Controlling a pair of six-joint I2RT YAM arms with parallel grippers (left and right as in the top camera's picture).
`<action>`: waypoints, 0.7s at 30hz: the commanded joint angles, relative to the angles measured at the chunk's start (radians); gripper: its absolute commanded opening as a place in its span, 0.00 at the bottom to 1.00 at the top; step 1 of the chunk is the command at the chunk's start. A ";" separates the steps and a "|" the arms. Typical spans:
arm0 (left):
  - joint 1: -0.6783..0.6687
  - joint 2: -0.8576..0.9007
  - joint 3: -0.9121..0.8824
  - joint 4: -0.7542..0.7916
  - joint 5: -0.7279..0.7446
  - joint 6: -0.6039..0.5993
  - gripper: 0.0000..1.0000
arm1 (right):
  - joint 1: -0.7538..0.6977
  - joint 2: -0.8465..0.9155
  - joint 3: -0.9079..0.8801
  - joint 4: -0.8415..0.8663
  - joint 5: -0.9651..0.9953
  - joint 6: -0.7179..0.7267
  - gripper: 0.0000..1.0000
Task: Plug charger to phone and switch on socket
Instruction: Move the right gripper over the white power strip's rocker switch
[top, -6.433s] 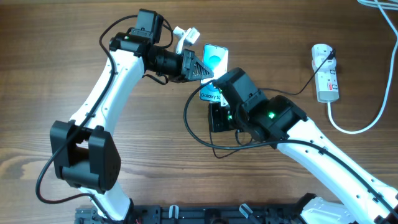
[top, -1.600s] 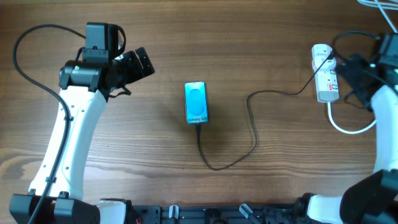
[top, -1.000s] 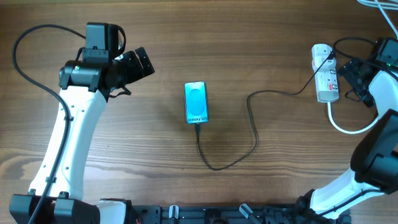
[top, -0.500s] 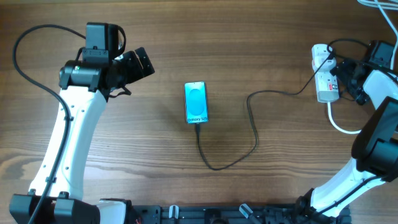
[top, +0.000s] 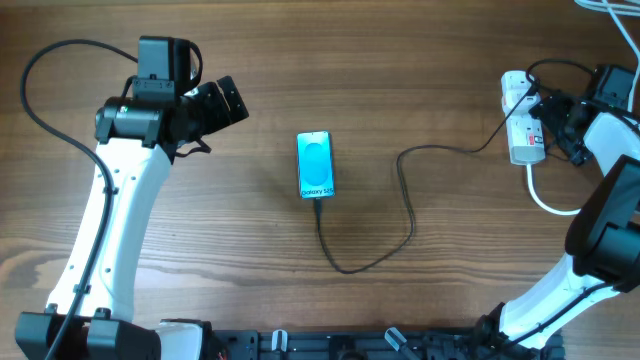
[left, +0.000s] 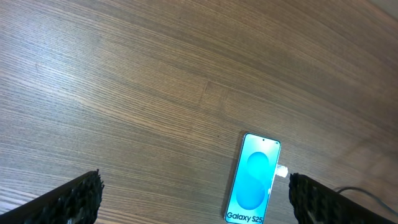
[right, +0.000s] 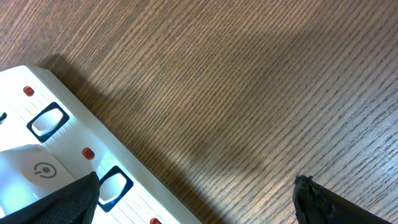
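The phone (top: 314, 165) lies flat mid-table with its cyan screen up; it also shows as the phone (left: 254, 182) in the left wrist view. The charger (top: 405, 205), a thin black cable, meets the phone's bottom edge, loops right and runs up to the socket (top: 523, 120). My left gripper (top: 228, 101) hangs open well left of the phone, nothing between its fingers (left: 69, 200). My right gripper (top: 556, 122) stands open just right of the socket. In the right wrist view one of its fingers (right: 46, 204) overlaps the socket (right: 68, 171), beside a rocker switch (right: 114, 185).
A thick white cord (top: 590, 195) curves from the socket toward the table's right edge. A small white piece (left: 282, 170) lies against the phone's side. Bare wooden table (top: 450, 60) lies between the phone and the socket.
My right gripper has moved far right and down, from the phone to beside the socket. The left arm, the phone and the cable have moved too; the phone, held up before, now lies on the table.
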 joint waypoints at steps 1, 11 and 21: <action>0.004 0.002 0.001 0.003 -0.010 -0.013 1.00 | -0.003 0.015 0.016 0.008 -0.012 0.011 1.00; 0.004 0.002 0.001 0.003 -0.010 -0.013 1.00 | -0.003 0.015 0.016 0.014 -0.012 0.011 1.00; 0.004 0.002 0.001 0.003 -0.010 -0.013 1.00 | -0.002 0.016 0.016 0.007 0.002 0.008 1.00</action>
